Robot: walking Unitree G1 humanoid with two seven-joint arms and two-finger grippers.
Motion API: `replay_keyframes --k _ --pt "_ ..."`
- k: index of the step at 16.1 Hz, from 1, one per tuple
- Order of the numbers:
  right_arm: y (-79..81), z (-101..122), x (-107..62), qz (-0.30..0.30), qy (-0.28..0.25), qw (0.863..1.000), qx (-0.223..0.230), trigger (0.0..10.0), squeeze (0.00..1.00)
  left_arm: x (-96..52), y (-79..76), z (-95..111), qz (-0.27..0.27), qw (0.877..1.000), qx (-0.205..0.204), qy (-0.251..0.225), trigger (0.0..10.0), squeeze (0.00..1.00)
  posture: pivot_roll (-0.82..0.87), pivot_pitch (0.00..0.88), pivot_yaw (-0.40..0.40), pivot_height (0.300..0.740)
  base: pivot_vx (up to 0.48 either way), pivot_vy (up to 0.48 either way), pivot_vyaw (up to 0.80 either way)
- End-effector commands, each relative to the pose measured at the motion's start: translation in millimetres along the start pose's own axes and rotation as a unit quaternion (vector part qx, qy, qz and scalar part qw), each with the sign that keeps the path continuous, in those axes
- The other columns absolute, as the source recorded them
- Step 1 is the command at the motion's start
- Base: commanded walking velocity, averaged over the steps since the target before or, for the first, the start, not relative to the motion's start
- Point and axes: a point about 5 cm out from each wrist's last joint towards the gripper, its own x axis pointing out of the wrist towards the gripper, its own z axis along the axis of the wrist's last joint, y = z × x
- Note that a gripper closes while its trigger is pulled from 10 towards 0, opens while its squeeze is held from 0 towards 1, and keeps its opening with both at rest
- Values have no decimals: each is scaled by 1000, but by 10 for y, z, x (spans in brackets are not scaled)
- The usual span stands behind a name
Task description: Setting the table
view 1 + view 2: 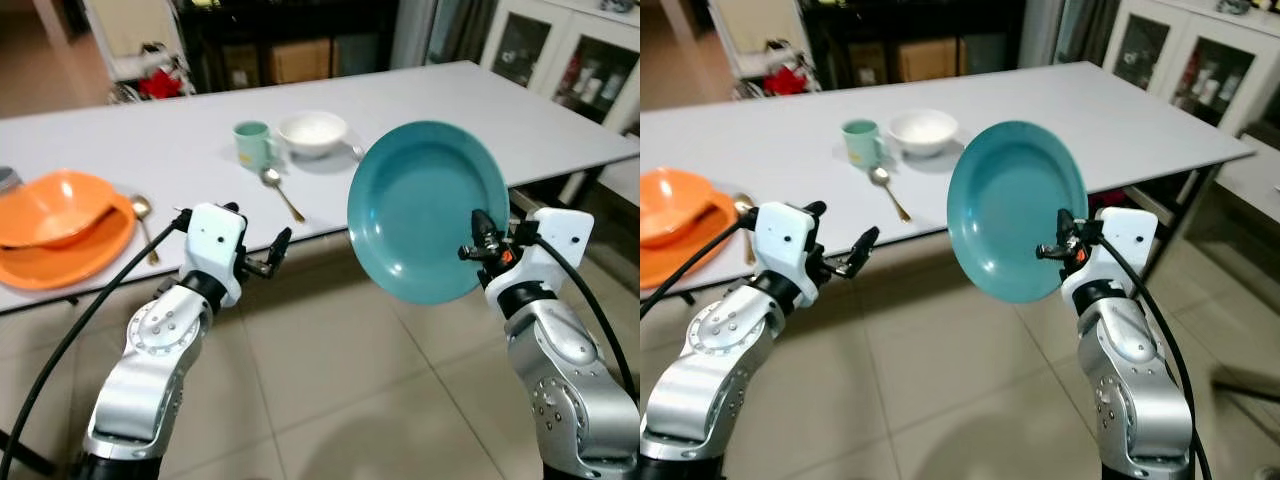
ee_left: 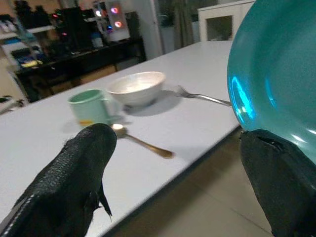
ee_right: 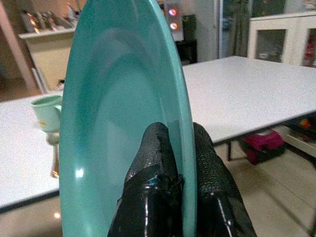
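A teal plate (image 1: 425, 210) stands on edge in the air, just in front of the white table's (image 1: 470, 100) near edge. My right gripper (image 1: 480, 245) is shut on its lower right rim, one black finger on each face (image 3: 157, 163). My left gripper (image 2: 177, 163) hovers open and holds nothing, left of the plate and in front of the table edge. On the table stand a green mug (image 1: 253, 143) and a white bowl (image 1: 312, 131), with a spoon (image 1: 282, 192) in front of them and a fork (image 2: 205, 97) beside the bowl.
An orange bowl (image 1: 45, 210) sits on an orange plate (image 1: 70, 262) at the table's left end, with a second spoon (image 1: 143, 220) beside it. A white glass-door cabinet (image 1: 560, 55) stands at the back right. Tiled floor (image 1: 330, 380) lies under my arms.
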Motion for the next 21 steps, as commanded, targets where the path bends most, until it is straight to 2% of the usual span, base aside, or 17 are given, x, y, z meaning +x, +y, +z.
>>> replay_keyframes --k 1,9,21 --pt "119 64 15 28 -18 999 10 10000 0 -16 64 5 11 1000 6 1 10000 0 110 0 4 740 330 0 0" --pt "133 119 15 32 -37 998 39 10000 0 4 70 19 8 1000 11 -1 10000 0 110 0 13 740 329 0 0" --pt "135 78 5 36 -18 997 69 10000 0 15 70 25 2 1000 18 0 10000 0 111 0 17 740 330 0 0"
